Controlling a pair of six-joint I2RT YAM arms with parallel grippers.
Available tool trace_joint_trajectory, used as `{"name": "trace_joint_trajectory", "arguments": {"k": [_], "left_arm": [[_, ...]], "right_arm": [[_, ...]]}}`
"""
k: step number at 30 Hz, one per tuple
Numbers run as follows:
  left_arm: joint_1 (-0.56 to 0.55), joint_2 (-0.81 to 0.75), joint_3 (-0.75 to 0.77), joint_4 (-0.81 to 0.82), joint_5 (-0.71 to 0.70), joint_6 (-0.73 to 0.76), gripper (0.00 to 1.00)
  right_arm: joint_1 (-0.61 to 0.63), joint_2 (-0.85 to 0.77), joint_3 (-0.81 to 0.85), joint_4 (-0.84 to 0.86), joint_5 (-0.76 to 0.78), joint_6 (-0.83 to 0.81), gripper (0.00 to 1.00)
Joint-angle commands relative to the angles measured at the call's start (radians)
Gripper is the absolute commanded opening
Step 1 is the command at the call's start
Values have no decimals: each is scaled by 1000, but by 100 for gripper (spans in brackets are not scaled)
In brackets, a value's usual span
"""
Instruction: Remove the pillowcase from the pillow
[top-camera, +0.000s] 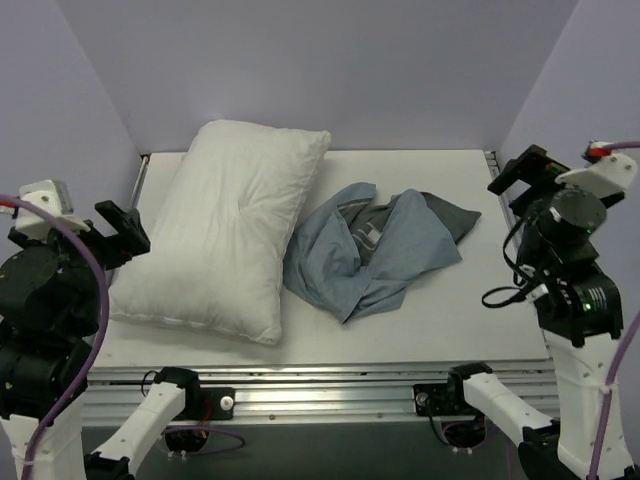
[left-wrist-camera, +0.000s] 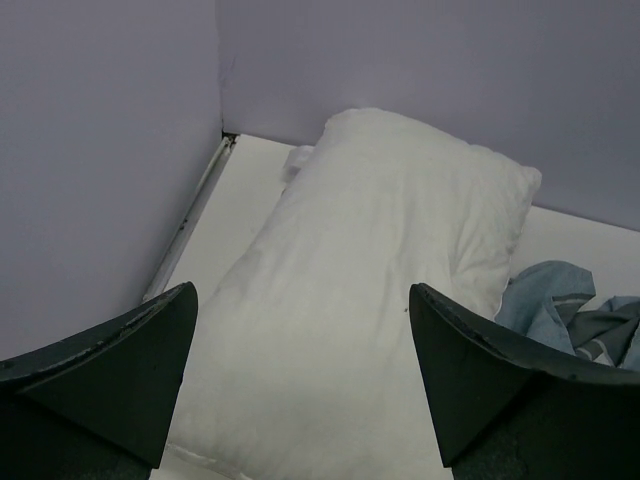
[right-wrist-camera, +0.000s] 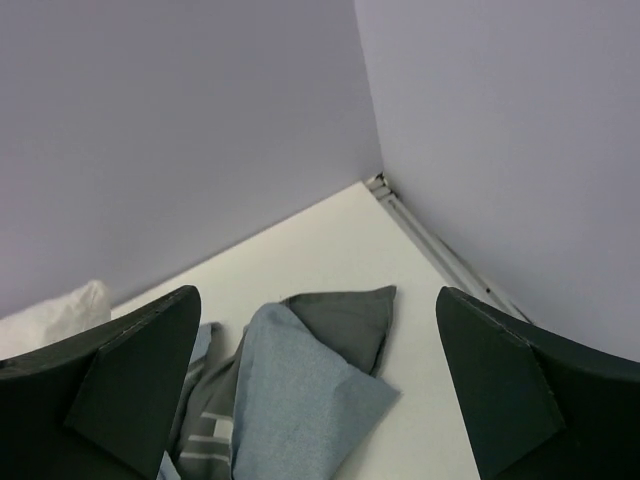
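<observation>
Two grippers, both empty. Left gripper at 9 o'clock in the top view, raised over the left edge of the table, fingers spread wide with nothing between them. It sits near the left long side of the pillow, not touching. Its wrist camera looks along the pillow toward the far left corner of the purple walls. Right gripper at 2 o'clock in the top view, raised by the table's right edge, fingers likewise wide apart, gripping nothing, well apart from the pillowcase. Its wrist camera shows a grey corner of the pillowcase and a blue-grey fold below, white table beyond, wall corner at 1 o'clock.

Pillow: uncovered, white, plump, flat on the left half of the table, long axis running 7 o'clock to 1 o'clock, a dimple near the middle. Far end close to the back wall, near end close to the front edge.

Pillowcase: fully off the pillow, crumpled in a heap on the table at 3 o'clock of the pillow, around table centre. Mostly light blue-grey face up, darker grey part toward 2 o'clock, a bit of white striping in a fold near the middle. Its left edge lies right up against the pillow's right side; touching or just beside, cannot tell. Metal rail runs along the table front at 6 o'clock
</observation>
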Motion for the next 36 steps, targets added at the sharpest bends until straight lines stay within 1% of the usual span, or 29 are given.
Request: {"name": "trace_joint_trajectory", "arguments": {"k": [1, 9, 36], "left_arm": [[-5, -43, 71, -21, -62, 51, 94], [-19, -89, 125, -37, -111, 71, 94], [-25, -92, 73, -11, -103, 72, 94]], "right_arm": [[3, -79, 32, 23, 76, -98, 100], [4, -225, 14, 69, 56, -166, 99], [6, -247, -15, 91, 38, -186, 98]]}}
